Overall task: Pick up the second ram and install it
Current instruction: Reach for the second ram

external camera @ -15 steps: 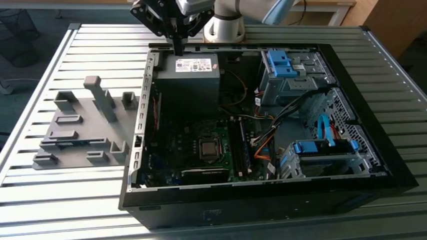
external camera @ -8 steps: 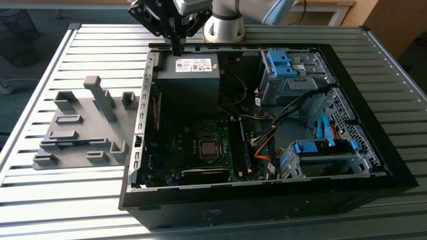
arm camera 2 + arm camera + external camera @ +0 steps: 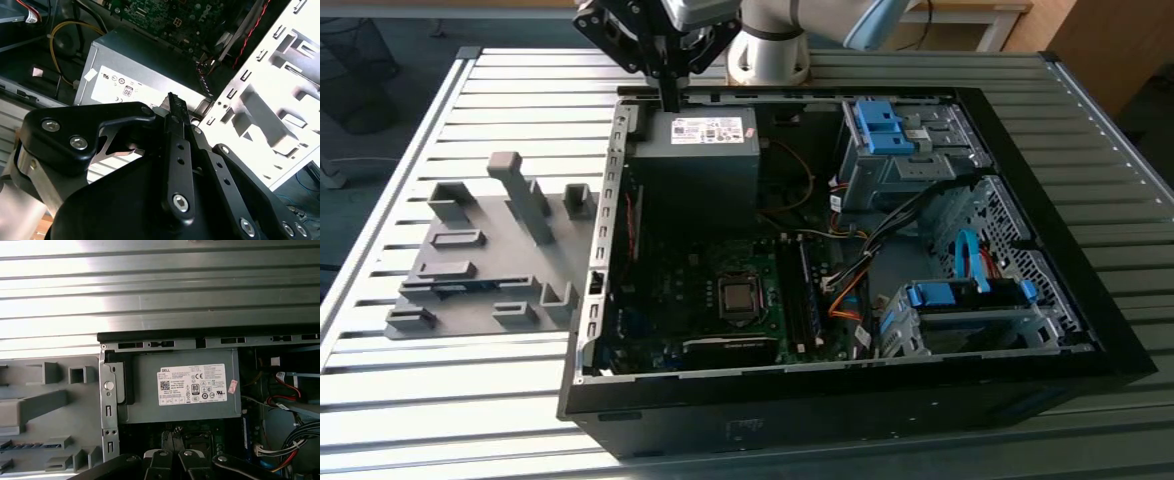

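My gripper [image 3: 671, 103] hangs over the far end of the open computer case [image 3: 603, 300], just above the grey power supply [image 3: 707, 135]. Its black fingers look pressed together with nothing between them, seen too in the second wrist view [image 3: 173, 102] and the first wrist view [image 3: 173, 462]. A thin green-blue strip that looks like the second ram [image 3: 454, 287] lies in a slot of the grey holder plate [image 3: 480, 320] on the exterior view's left, far from the gripper. The first wrist view shows the same strip [image 3: 25, 445] edge-on.
Upright grey holder blocks [image 3: 520, 195] rise from the plate. Inside the case are the motherboard [image 3: 720, 300], blue-latched drive cages [image 3: 894, 135], and loose cables [image 3: 854, 270]. The case stands on a ribbed metal table [image 3: 520, 100].
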Available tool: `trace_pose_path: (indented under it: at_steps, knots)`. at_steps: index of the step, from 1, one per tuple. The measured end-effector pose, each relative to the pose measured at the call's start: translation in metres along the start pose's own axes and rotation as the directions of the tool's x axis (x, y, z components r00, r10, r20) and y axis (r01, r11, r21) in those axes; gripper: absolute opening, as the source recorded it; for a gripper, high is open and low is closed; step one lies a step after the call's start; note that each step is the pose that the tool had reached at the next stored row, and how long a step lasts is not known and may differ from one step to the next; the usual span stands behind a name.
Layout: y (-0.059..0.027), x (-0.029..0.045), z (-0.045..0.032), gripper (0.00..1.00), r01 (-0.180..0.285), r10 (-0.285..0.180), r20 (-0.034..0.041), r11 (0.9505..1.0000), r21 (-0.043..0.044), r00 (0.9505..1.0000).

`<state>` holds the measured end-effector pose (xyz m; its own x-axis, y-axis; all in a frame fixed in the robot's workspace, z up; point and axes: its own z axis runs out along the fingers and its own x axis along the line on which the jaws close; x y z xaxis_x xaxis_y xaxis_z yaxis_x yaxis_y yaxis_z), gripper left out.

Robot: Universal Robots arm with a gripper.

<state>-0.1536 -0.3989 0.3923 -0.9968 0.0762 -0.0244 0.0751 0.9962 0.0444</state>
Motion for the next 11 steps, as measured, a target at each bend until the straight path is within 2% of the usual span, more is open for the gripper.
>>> trace_pose_path:
  at_steps: [11]
  knots:
    - [-0.0002,0.0028,0.0005,0.11,0.0,0.0,-0.0003,1.0,0.0001,1.0]
